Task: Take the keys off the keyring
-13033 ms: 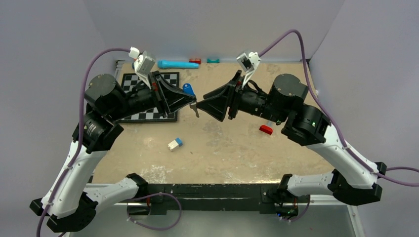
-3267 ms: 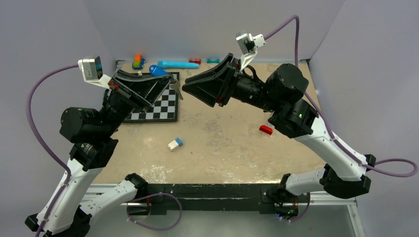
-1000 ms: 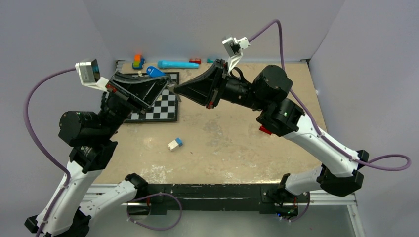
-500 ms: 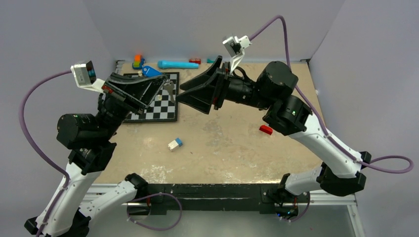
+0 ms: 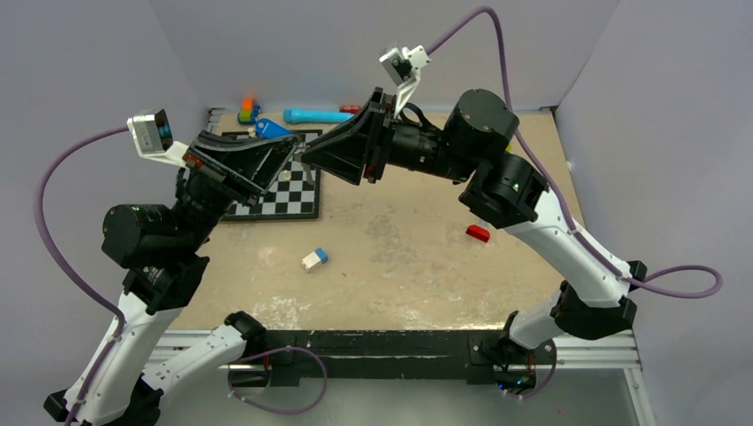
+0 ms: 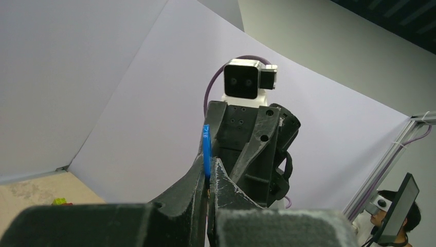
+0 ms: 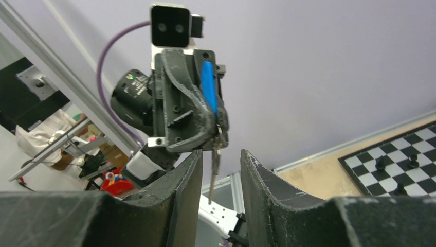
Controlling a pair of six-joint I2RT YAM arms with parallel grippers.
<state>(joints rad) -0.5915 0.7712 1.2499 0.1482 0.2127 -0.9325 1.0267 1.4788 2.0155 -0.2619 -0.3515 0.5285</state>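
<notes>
Raised above the chessboard, my left gripper is shut on the blue-headed key. In the left wrist view that key stands edge-on, pinched at the left gripper. The keyring hangs under the left fingers, and the plain silver key dangles from it. My right gripper is open, one jaw on each side of the silver key, with a gap showing on both sides. From above, the right gripper meets the left fingertips and hides part of the silver key.
A chessboard with small pieces lies under the grippers. A white-and-blue block sits mid-table and a red block to the right. A cyan tube and a colourful toy lie along the back wall.
My right gripper let go, backed off to the right with jaws wide, then came forward again and narrowed around the hanging silver key. The left gripper has moved up and to the side.
</notes>
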